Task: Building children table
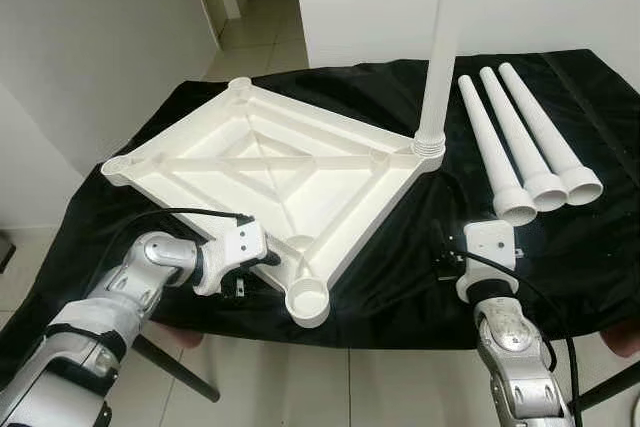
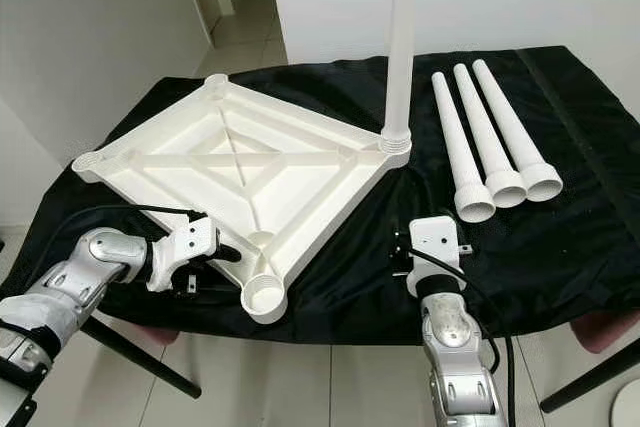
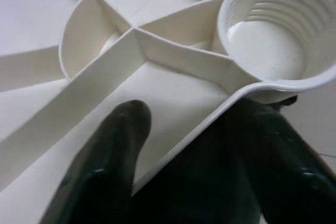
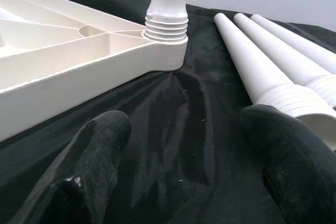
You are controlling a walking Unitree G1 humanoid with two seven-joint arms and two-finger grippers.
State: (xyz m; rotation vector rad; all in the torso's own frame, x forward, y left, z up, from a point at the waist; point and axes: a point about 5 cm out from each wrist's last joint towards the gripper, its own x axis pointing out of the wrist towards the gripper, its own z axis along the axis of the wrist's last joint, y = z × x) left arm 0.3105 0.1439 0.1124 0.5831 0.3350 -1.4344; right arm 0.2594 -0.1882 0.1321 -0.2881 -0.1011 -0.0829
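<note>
Assembly looks about a quarter done: the white tabletop (image 1: pixel 265 172) lies underside-up on the black-draped surface (image 1: pixel 400 277) with one leg (image 1: pixel 440 47) standing upright in its right corner socket, while three loose legs (image 1: pixel 520 142) lie side by side at the right, wide threaded ends near, long axes running near to far. The left pincer (image 1: pixel 268 259) straddles the tabletop's near rim beside the empty near socket (image 1: pixel 307 299); the right pincer (image 4: pixel 184 145) hovers open over the cloth just short of the loose legs.

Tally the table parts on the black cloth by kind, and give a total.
Tabletop, upside down: 1
Leg screwed upright into a corner socket: 1
Loose legs lying side by side on the cloth: 3
Total: 5 parts
</note>
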